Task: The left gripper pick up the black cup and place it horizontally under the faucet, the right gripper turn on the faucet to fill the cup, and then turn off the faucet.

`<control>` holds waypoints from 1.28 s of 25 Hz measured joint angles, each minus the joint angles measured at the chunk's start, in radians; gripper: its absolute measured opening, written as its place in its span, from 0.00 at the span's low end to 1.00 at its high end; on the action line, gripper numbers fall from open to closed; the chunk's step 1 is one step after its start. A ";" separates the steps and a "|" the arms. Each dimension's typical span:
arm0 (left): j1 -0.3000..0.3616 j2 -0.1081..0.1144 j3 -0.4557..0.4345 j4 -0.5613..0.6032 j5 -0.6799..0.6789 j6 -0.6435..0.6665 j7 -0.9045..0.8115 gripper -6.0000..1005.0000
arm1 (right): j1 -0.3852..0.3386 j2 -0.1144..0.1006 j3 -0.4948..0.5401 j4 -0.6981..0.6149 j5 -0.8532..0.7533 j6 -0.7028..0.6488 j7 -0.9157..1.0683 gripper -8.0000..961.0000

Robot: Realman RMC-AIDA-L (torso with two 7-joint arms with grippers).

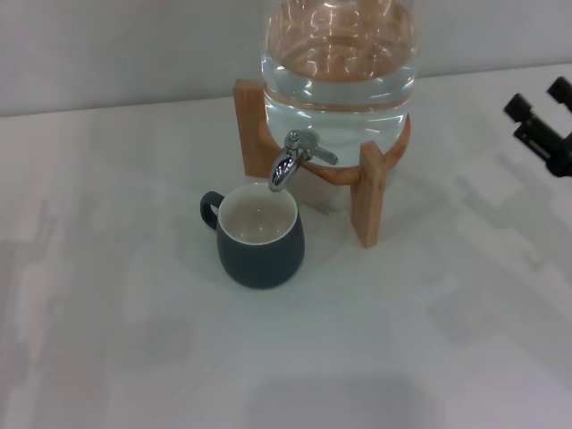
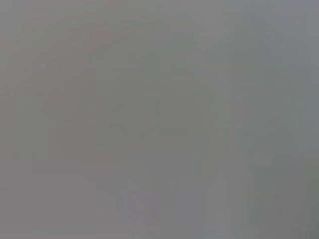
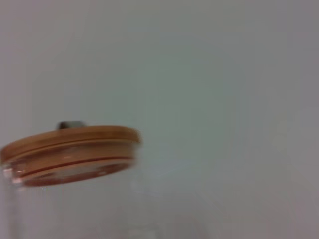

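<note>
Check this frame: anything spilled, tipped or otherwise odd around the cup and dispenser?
Nothing stands out. The black cup stands upright under the faucet, no water visible on the table. The glass jar sits squarely on its wooden stand. The right gripper is moving at the right edge.

glass jar [image 1: 338,63], wooden stand [image 1: 368,201], wooden lid [image 3: 70,144]

No text, label, brand, number or sign can be read anywhere. The black cup [image 1: 260,236] is plain on its outside and inside, the glass jar [image 1: 338,63] behind it bears only reflections, and the wooden stand [image 1: 368,198] and wooden lid [image 3: 70,147] carry no marking. The left wrist view shows a blank grey field.
</note>
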 joint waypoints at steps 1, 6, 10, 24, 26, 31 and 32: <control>0.010 0.000 0.000 -0.002 0.000 0.005 0.000 0.84 | 0.000 0.000 -0.018 0.000 0.000 0.010 0.000 0.87; 0.045 0.001 0.006 -0.022 0.005 0.021 0.000 0.89 | 0.002 0.003 -0.120 -0.004 0.000 0.044 0.004 0.87; 0.056 0.001 0.007 -0.030 0.006 0.022 0.001 0.89 | 0.009 0.005 -0.209 -0.007 0.000 0.054 0.012 0.87; 0.047 0.001 0.011 -0.039 0.019 -0.016 -0.001 0.89 | 0.040 0.012 -0.365 -0.034 0.001 0.077 0.049 0.87; 0.045 0.001 0.011 -0.039 0.020 -0.025 0.000 0.89 | 0.053 0.013 -0.371 -0.034 0.001 0.073 0.058 0.87; 0.043 -0.001 0.011 -0.039 0.021 -0.038 0.004 0.89 | 0.093 0.015 -0.391 -0.030 0.000 0.064 0.079 0.87; 0.043 -0.001 0.011 -0.039 0.021 -0.039 0.004 0.89 | 0.099 0.016 -0.394 -0.028 0.000 0.062 0.081 0.87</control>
